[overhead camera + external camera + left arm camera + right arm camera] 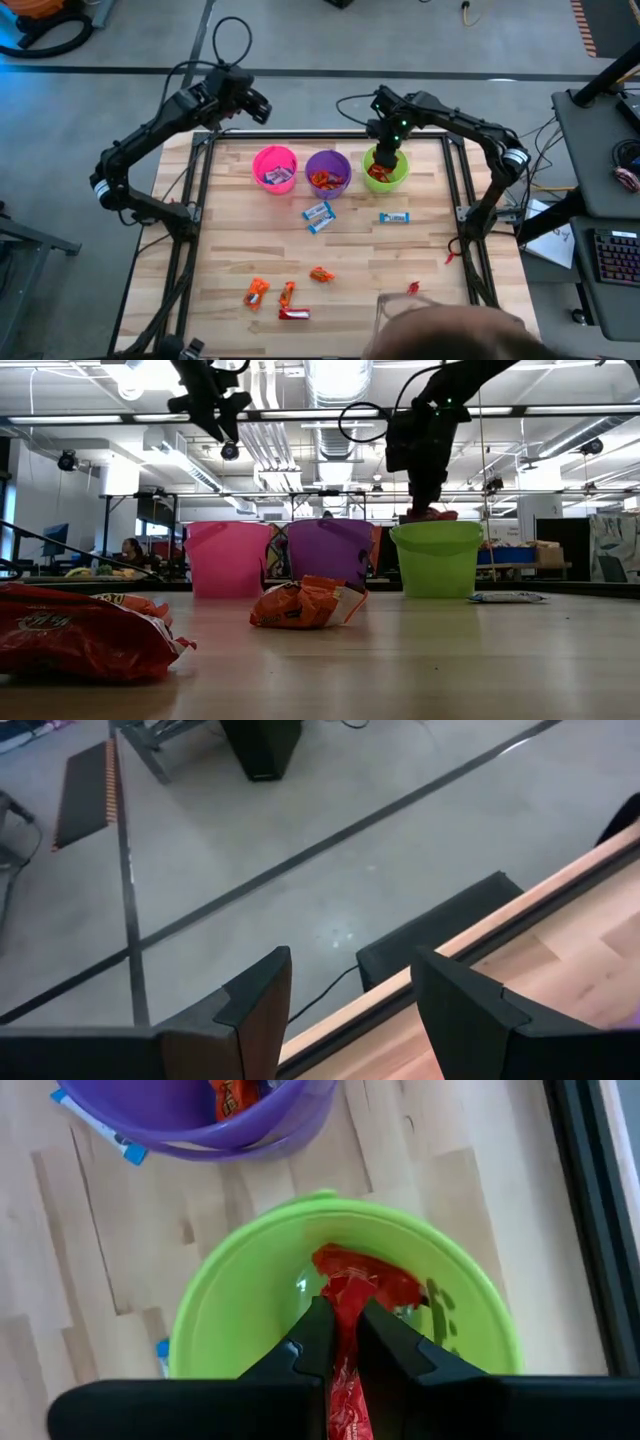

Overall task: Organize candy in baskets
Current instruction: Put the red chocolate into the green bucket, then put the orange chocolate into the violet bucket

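Note:
Three buckets stand in a row near the far edge: pink (274,166), purple (327,172) and lime green (386,168). My right gripper (343,1342) hangs over the green bucket (345,1295), shut on a red candy (346,1312). More red candy lies in that bucket. My left gripper (350,1010) is open, raised beyond the table's far left corner, touching nothing. Blue-and-white candies (318,216) (394,217) lie mid-table; orange and red ones (256,292) (293,313) lie near the near edge. My right gripper pinches the red candy's wrapper (346,1338) between its two fingers, coming from above and pointing down. The wrapper runs along the fingers, and its free end (352,1275) hangs down inside the green bucket's mouth, lifted clear of the table.
A person's head (450,335) shows at the near edge, with clear-framed glasses (400,305). A small red candy (412,288) lies near it. The pink bucket holds blue-and-white candy, the purple one orange candy (232,1095). Bare wood lies between the buckets and the near candies.

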